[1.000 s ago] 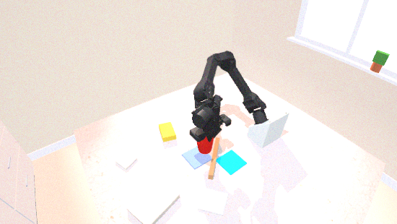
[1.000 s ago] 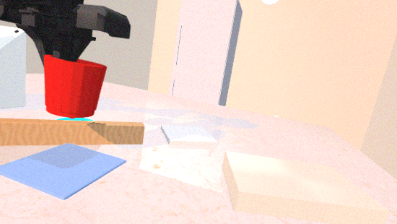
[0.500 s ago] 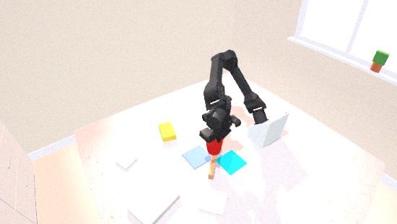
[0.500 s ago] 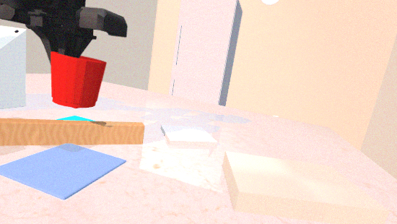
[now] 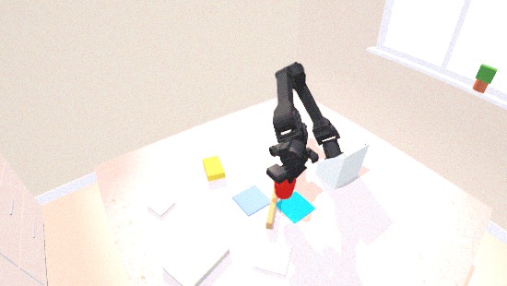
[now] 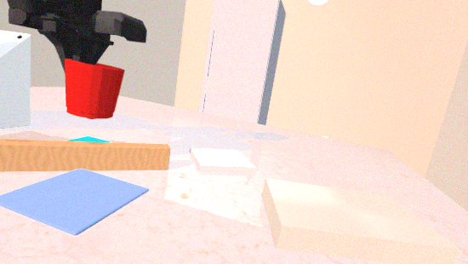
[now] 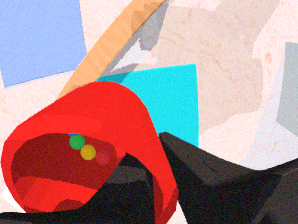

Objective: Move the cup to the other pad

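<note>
My gripper point(image 5: 285, 177) point(image 6: 82, 57) point(image 7: 152, 141) is shut on the rim of a red cup point(image 5: 284, 189) point(image 6: 92, 89) point(image 7: 87, 143) and holds it in the air. A green and a yellow marble point(image 7: 85, 147) lie inside the cup. The cup hangs over the near edge of the cyan pad point(image 5: 297, 208) point(image 6: 88, 139) point(image 7: 169, 99), just past the wooden bar point(image 5: 271, 213) point(image 6: 85, 157) point(image 7: 127, 26). The light blue pad point(image 5: 251, 199) point(image 6: 70, 198) point(image 7: 40, 26) lies on the other side of the bar.
A yellow block point(image 5: 214, 168) lies left of the pads. A pale box point(image 5: 343, 167) point(image 6: 13, 81) stands by the arm's base. White slabs point(image 5: 195, 265) point(image 6: 223, 161) and a cream block point(image 6: 349, 217) lie on the table. A green and orange block point(image 5: 484, 78) sits on the window sill.
</note>
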Controlling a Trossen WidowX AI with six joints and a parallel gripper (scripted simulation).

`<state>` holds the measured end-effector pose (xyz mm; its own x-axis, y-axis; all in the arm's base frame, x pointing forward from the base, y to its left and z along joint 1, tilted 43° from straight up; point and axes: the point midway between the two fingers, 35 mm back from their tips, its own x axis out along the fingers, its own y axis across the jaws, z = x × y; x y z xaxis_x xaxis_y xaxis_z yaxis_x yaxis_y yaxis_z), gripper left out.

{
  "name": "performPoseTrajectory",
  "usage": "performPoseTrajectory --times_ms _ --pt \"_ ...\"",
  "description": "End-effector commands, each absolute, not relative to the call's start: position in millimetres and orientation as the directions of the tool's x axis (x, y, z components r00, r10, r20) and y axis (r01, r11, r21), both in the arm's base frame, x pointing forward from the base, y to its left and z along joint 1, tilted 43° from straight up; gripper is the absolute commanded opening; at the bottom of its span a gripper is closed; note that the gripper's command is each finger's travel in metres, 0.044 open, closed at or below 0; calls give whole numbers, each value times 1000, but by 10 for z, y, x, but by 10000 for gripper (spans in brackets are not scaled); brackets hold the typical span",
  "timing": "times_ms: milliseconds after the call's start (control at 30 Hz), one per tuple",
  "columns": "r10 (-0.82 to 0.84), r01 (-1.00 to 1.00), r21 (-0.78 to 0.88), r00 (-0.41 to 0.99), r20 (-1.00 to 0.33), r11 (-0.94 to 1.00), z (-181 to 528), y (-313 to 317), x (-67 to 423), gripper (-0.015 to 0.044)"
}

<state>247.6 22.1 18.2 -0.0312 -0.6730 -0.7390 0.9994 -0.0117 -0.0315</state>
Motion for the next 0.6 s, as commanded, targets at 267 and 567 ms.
performPoseTrajectory --times_ms 267,567 --pt "-672 999 -42 -43 -739 -19 26 368 2243 0" --pt "-672 999 -42 -44 -739 -19 -69 462 2083 0"
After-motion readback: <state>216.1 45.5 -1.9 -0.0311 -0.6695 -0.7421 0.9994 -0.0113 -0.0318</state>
